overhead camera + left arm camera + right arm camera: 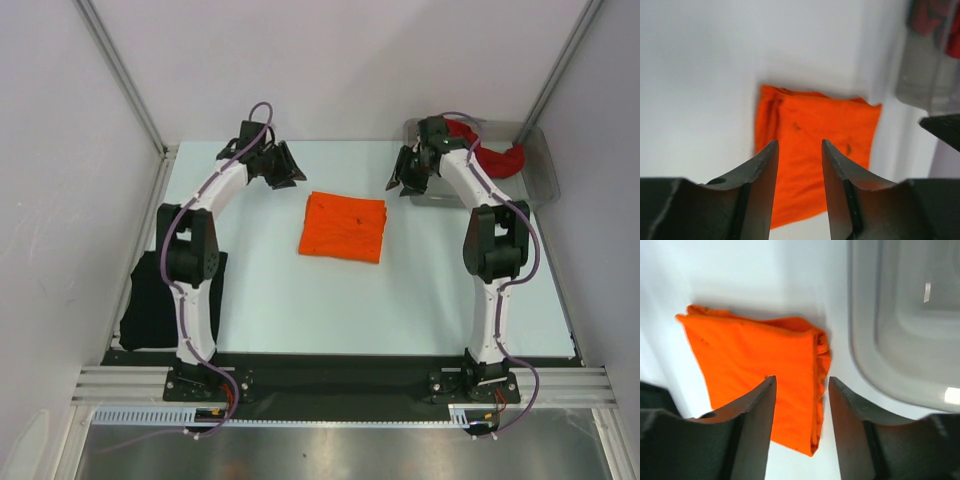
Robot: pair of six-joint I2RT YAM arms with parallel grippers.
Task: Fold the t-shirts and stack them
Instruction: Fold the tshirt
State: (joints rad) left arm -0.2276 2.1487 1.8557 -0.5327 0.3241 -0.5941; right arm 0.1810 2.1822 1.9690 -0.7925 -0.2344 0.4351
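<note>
The left gripper (278,165) and the right gripper (408,172) hang free on either side of a folded orange shirt (343,227). The step in hand therefore looks like both grippers going to the folded orange shirt: this fold seems done and nothing is stacked yet. The next move probably calls for both arms to come down onto the orange shirt together and grip it.

In both wrist views the jaws stand partly apart, with a clear gap and nothing between them. Neither gripper touches cloth; both are above the table near its far edge, each pointing toward the orange shirt.

That shirt lies as a neat rectangle in the middle of the table, toward the far edge, with a few dark specks on top. The dark red shirt (495,150) is bunched in the clear tray (540,170) at the far right corner, just behind the right gripper. The black shirt (150,300) lies folded flat at the left edge, beside the left arm's base and well apart from the others.
</note>
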